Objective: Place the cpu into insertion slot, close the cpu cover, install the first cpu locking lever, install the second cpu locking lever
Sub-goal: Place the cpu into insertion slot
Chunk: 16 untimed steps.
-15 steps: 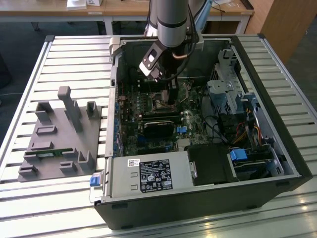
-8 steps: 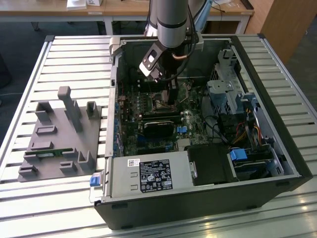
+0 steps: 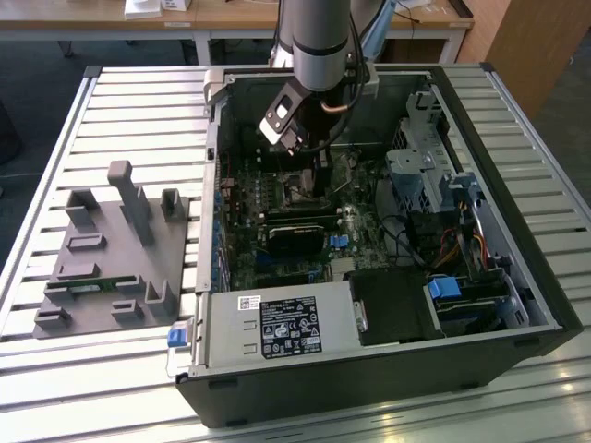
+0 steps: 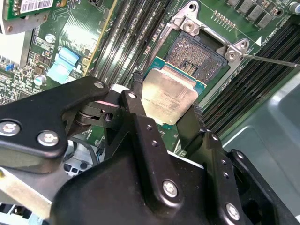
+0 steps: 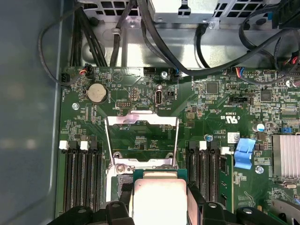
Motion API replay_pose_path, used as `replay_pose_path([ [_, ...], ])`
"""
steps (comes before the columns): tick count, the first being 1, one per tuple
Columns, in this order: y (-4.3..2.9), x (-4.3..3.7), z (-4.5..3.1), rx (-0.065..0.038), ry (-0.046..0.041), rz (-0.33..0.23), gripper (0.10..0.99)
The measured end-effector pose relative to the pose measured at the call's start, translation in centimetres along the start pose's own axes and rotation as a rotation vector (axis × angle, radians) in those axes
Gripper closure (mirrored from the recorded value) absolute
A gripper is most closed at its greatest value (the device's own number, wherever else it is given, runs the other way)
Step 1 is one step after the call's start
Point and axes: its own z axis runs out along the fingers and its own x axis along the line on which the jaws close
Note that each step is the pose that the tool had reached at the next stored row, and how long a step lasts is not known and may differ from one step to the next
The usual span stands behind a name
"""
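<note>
Tool [image 4: 166, 94] clamps the dull silver square cpu [image 4: 169, 99] over the dark insertion slot [image 4: 197, 52], its thin metal cpu cover [image 5: 141, 120] open.

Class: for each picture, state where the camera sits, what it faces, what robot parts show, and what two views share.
Exterior view: off the arm, looking down into the computer case; the arm shows.
Second wrist view: at the wrist, facing the insertion slot; jaws clamp the cpu.
First wrist view: at the wrist, facing the raised cpu cover; jaws show.
Shared: the cpu, in both wrist views.
</note>
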Motion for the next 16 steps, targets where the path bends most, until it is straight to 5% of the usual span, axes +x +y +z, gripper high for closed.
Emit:
replay_pose_path([
  [16, -0.51, 0.67, 0.74, 0.0, 0.0006, -0.002, 0.549],
])
